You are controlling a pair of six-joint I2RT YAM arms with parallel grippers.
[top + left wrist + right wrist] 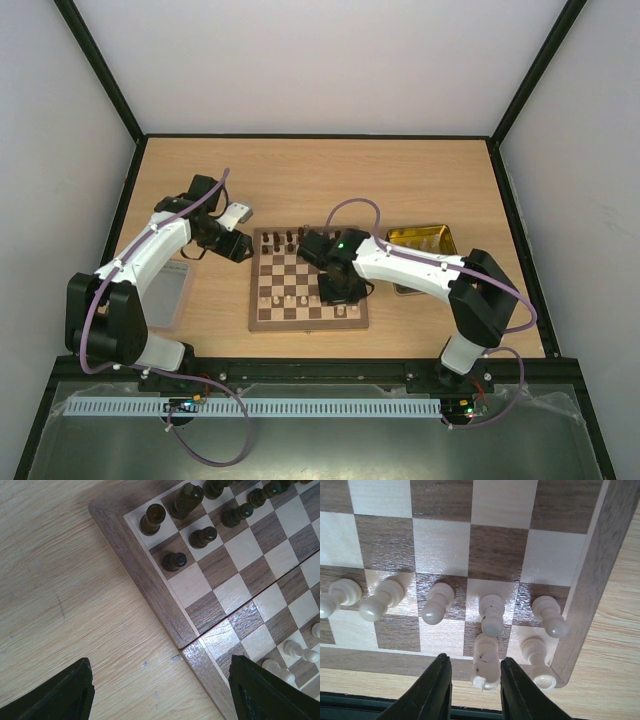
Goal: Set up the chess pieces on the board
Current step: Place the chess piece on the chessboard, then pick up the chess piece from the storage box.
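One wooden chessboard [300,327] is lying mid-table [300,170]. Seven cream chess pieces [437,602] are showing at its near right corner in the right wrist view: five are standing in one row, and two more are on the nearest row. At least seven dark pieces [202,536] are standing at the far left corner. The right gripper [476,680] is hanging over the nearest row, with its two fingers slightly parted on either side of one cream piece [486,667] and a gap showing on one side. The left gripper [161,662] is hovering wide open and empty over the board's left edge. One yellow tray [420,230] is sitting right of the board, and one grey lid [170,295] is sitting left of it.
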